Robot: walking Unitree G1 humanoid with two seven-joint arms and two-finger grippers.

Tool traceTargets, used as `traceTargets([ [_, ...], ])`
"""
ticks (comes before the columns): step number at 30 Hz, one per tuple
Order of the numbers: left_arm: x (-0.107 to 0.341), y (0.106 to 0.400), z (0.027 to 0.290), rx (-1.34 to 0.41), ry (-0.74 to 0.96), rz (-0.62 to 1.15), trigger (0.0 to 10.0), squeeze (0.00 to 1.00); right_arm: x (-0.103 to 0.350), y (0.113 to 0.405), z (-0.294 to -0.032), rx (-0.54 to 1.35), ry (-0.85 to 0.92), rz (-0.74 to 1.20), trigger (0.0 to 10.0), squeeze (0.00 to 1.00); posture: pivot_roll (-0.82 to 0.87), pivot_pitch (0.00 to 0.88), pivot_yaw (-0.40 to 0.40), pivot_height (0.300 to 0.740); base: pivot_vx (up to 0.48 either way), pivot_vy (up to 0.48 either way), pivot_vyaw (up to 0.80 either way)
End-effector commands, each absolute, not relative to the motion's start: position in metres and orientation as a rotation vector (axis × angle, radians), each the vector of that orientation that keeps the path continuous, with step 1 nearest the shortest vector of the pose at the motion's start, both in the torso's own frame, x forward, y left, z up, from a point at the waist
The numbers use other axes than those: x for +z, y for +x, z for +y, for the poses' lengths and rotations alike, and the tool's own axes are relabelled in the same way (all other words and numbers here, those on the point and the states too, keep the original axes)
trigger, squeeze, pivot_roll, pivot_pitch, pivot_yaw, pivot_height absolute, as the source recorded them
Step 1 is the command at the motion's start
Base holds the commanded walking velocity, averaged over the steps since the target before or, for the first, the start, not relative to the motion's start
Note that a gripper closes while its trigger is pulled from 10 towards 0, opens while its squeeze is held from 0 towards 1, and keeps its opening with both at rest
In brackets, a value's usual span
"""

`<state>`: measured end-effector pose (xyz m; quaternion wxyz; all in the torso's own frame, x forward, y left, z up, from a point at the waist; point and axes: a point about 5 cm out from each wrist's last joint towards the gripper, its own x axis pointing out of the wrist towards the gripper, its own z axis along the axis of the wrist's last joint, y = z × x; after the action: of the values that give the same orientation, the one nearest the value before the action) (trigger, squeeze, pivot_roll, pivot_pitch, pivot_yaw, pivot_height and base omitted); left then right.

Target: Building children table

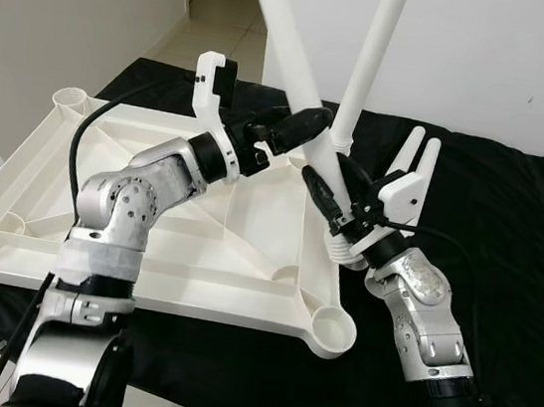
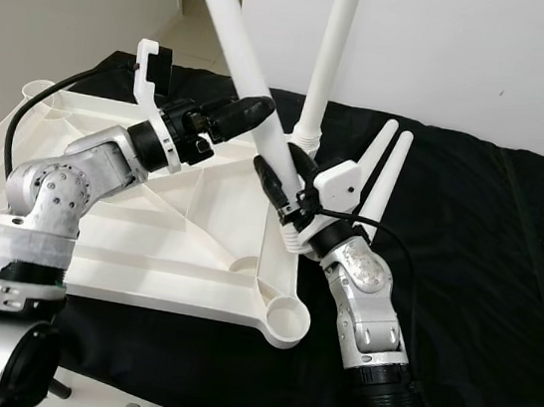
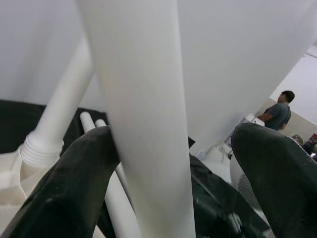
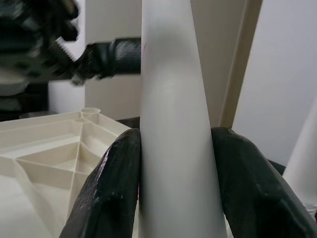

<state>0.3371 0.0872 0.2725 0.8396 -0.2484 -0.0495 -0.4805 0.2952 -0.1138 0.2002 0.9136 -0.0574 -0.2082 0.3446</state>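
Our right gripper point(image 1: 328, 193) and left gripper point(image 1: 297, 127) crowd one tilted leg point(image 1: 293, 46); just behind them the upright leg point(image 1: 370, 66) blocks passage, and two loose legs point(image 1: 413, 157) hem our right side. The tabletop point(image 1: 196, 244) left of both lies open
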Motion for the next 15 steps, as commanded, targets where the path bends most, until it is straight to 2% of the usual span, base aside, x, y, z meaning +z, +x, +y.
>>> traceTargets([
  [1,0.28,0.334,0.088,-1.118,-0.525,-0.16,10.0,0.0,0.201,0.291,-0.11,0.736,-0.13,-0.444,10.0,0.0,-0.01,0.0,0.008,0.74,0.0,0.0,0.0],
  [10,0.294,0.342,0.097,-1.078,-0.594,-0.192,10.0,0.0,0.194,0.289,-0.111,0.748,-0.153,-0.414,10.0,0.0,-0.01,0.002,0.007,0.74,0.0,0.0,0.0],
  [11,0.293,0.34,0.095,-1.087,-0.607,-0.191,5.7,0.0,0.193,0.289,-0.112,0.742,-0.154,-0.412,10.0,0.0,-0.01,0.004,0.007,0.74,0.0,0.0,0.0],
  [12,0.293,0.34,0.095,-1.087,-0.607,-0.191,5.7,0.0,0.193,0.289,-0.112,0.742,-0.154,-0.412,10.0,0.0,-0.01,0.004,0.007,0.74,0.0,0.0,0.0],
  [13,0.292,0.337,0.093,-1.103,-0.614,-0.197,0.0,0.0,0.193,0.29,-0.112,0.738,-0.156,-0.409,10.0,0.0,-0.01,0.007,0.005,0.74,0.0,0.0,0.0],
  [15,0.292,0.335,0.091,-1.116,-0.619,-0.202,0.0,0.0,0.193,0.29,-0.112,0.736,-0.158,-0.408,10.0,0.0,-0.01,0.007,0.005,0.74,0.0,0.0,0.0],
])
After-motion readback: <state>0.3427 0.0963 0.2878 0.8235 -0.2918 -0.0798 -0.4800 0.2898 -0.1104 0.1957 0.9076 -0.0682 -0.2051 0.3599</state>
